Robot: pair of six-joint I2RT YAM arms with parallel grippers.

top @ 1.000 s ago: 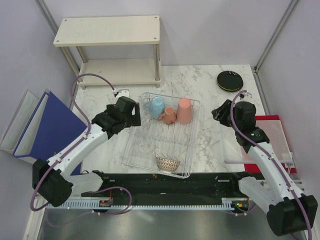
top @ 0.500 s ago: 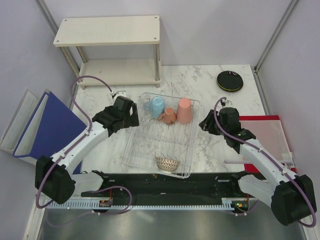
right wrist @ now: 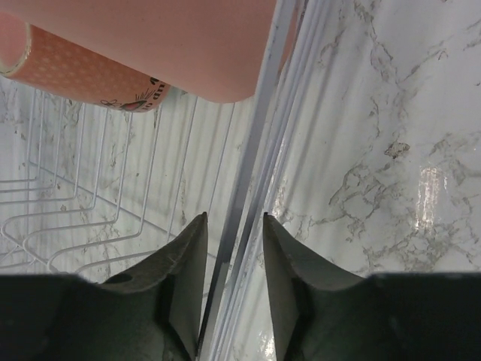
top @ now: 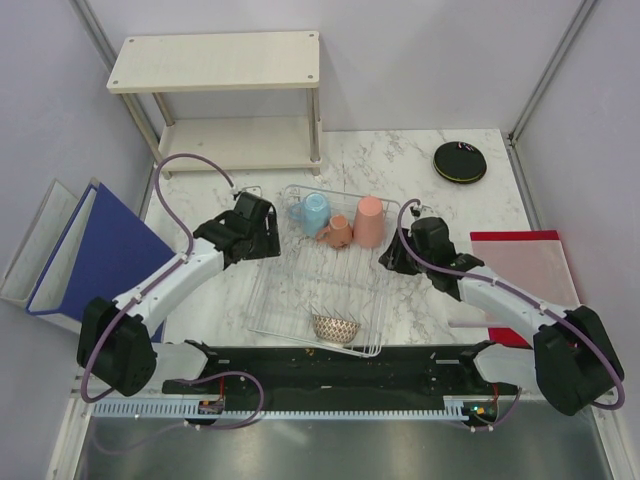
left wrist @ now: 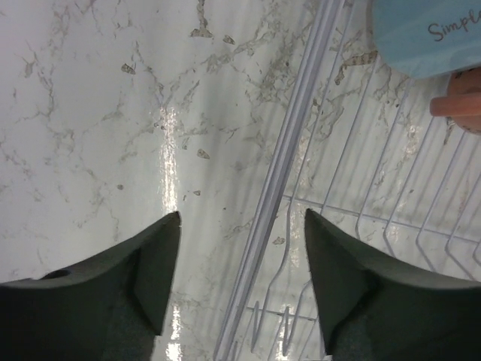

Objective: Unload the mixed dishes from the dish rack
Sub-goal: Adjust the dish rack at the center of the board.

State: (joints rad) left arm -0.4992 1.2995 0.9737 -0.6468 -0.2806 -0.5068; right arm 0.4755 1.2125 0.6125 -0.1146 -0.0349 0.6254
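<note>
Sitting in the middle of the white marble table (top: 400, 160): the dish rack (top: 300, 290), holding four dishes. Crowding together at its far end, a light blue cup (top: 315, 212), a small pink cup (top: 337, 232) standing upside down and a tall pink cup (top: 369, 221). Resting alone at the near end, a beige bowl (top: 335, 326) with a net pattern. Lying out on the table near the far right corner, well apart from the rack, a black plate (top: 459, 161).

Hovering at the rack's left edge, the left gripper (top: 272, 240), fingers spread wide and holding nothing (the rim wire running between them in the left wrist view). Showing on the blue cup there, dark letters reading "Simpl", cut off by the picture's edge.

Reaching to the rack's right edge, the right gripper (top: 388, 262), fingers close together with only a narrow gap, the rim wires passing through that gap and not clearly being pinched. Peeking in at the top of the right wrist view, both pink cups, the small one wearing tiny white dots and some dark writing too small to read
</note>
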